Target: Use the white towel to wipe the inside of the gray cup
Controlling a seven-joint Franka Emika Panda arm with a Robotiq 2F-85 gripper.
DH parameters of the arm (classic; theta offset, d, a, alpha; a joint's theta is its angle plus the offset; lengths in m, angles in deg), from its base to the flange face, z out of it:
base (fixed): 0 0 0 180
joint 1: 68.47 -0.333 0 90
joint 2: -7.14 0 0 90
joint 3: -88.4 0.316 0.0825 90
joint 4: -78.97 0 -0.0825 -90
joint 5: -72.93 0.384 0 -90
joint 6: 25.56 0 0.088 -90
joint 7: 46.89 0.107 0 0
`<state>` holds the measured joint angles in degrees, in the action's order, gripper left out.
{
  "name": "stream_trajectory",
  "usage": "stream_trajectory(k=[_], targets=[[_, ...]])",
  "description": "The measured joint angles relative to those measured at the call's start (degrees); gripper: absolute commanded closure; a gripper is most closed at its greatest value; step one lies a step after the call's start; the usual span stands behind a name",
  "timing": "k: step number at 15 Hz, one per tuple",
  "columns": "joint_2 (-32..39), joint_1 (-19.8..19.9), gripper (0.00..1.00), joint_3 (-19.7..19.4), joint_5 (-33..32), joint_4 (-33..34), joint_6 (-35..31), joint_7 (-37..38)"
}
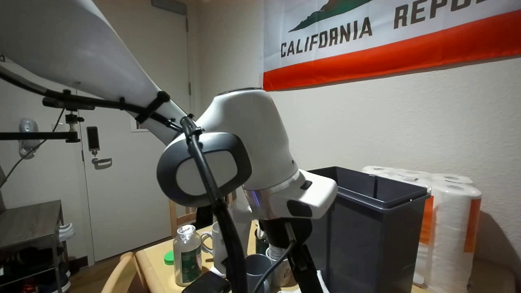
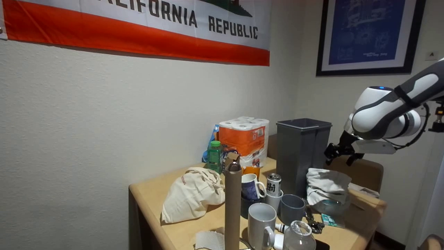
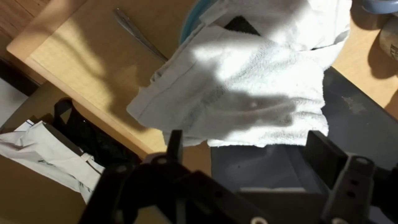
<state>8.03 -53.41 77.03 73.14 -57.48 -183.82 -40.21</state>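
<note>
Above the white terry towel [image 3: 264,74] near the wooden bench [image 3: 84,77] edge, beside a tall gray plastic bin [image 2: 300,156], the black gripper [image 3: 245,137] hangs spread wide. Both exterior views show the round gray ceramic cup [image 2: 291,210]; only the wrist view shows a dark patch [image 3: 241,25] amid towel folds.

Towel [image 3: 242,84]: below gripper [image 3: 245,149], over bowl [image 3: 188,23]. Bin [image 2: 300,156]: beside gripper, depth uncertain. Cup [image 2: 291,211]: lower, apart from gripper.
</note>
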Motion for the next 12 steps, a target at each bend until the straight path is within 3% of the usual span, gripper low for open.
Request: stream_trajectory(k=[12], targets=[[6.6, 0.0, 0.00, -0.2, 3.4, 0.4, -4.0, -6.1]])
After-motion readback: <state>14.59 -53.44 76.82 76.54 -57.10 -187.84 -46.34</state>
